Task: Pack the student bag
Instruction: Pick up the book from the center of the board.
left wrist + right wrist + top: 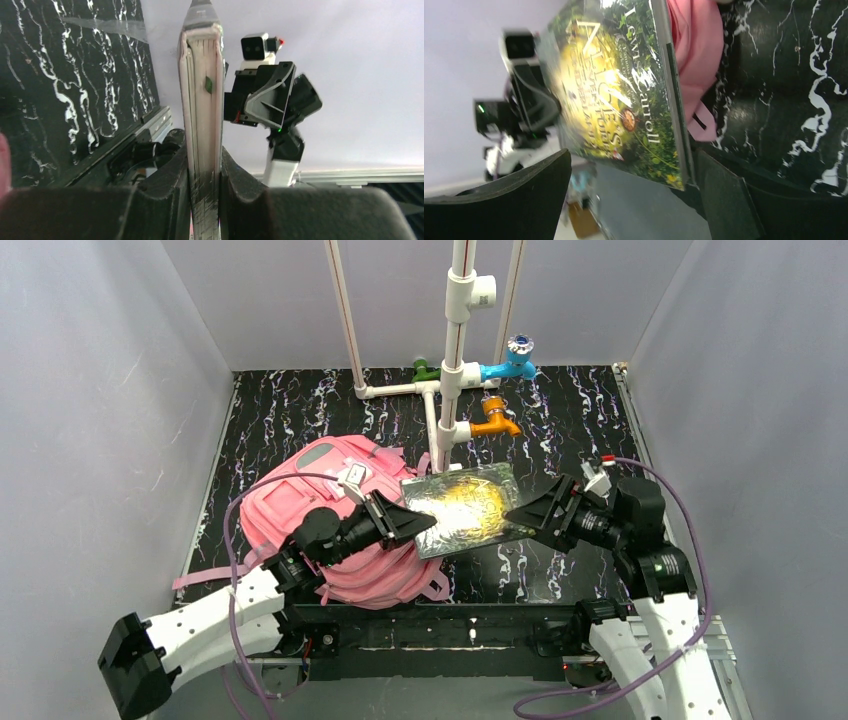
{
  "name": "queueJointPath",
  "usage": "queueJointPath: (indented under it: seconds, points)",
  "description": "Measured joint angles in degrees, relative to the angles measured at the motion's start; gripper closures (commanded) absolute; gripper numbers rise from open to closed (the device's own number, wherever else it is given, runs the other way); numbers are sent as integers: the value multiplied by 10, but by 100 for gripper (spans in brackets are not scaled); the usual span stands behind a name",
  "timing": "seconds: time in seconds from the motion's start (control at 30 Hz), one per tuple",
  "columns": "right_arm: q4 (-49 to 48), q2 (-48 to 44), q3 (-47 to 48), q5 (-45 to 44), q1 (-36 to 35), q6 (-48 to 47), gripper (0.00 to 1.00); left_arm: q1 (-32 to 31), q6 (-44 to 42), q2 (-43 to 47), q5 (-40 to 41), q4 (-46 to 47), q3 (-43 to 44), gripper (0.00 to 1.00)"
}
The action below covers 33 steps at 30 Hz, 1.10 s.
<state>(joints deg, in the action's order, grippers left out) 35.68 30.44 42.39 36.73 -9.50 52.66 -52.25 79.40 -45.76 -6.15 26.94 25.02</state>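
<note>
The pink student bag (pixel 300 502) lies on the black marbled table at the left, under my left arm. A book (pixel 468 508) with a green and yellow cover is held level above the table, just right of the bag. My left gripper (pixel 415 525) is shut on the book's left edge; the left wrist view shows the book (pixel 202 100) edge-on between the closed jaws (pixel 204 186). My right gripper (pixel 525 512) is open at the book's right edge. In the right wrist view the book cover (pixel 614 90) lies between its spread jaws (pixel 624 195), close to the right finger (pixel 724 195), with pink bag fabric (pixel 696 45) behind.
A white pipe frame (pixel 455 350) stands at the back centre with a blue tap (pixel 512 362), an orange tap (pixel 495 423) and a green tap (pixel 426 370). Grey walls close in the table on three sides. Bag straps (pixel 205 578) trail toward the front left.
</note>
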Motion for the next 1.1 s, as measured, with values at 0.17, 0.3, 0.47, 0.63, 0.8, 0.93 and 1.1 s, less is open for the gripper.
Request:
queueJointPath:
  seconds: [0.17,0.3,0.47,0.63,0.8,0.93,1.1]
  points:
    - [75,59,17,100,-4,-142,2,107,-15,-7,-198,-40,19,100]
    - [36,49,-15,170,-9,-122,2,125,-18,-30,-325,-48,47,100]
    - [-45,34,-36,228,-15,-74,23,125,-24,-31,-427,-46,73,100]
    - [-87,34,-49,259,-38,-41,33,127,-34,-54,-475,-43,86,100]
    - [-97,34,-55,270,-69,-31,39,132,-47,-86,-481,-43,86,100]
    - [-102,34,-70,269,-76,-25,61,142,-58,-95,-494,-42,89,100]
    - [-137,30,-77,293,-78,6,92,155,-78,-97,-513,-45,91,86]
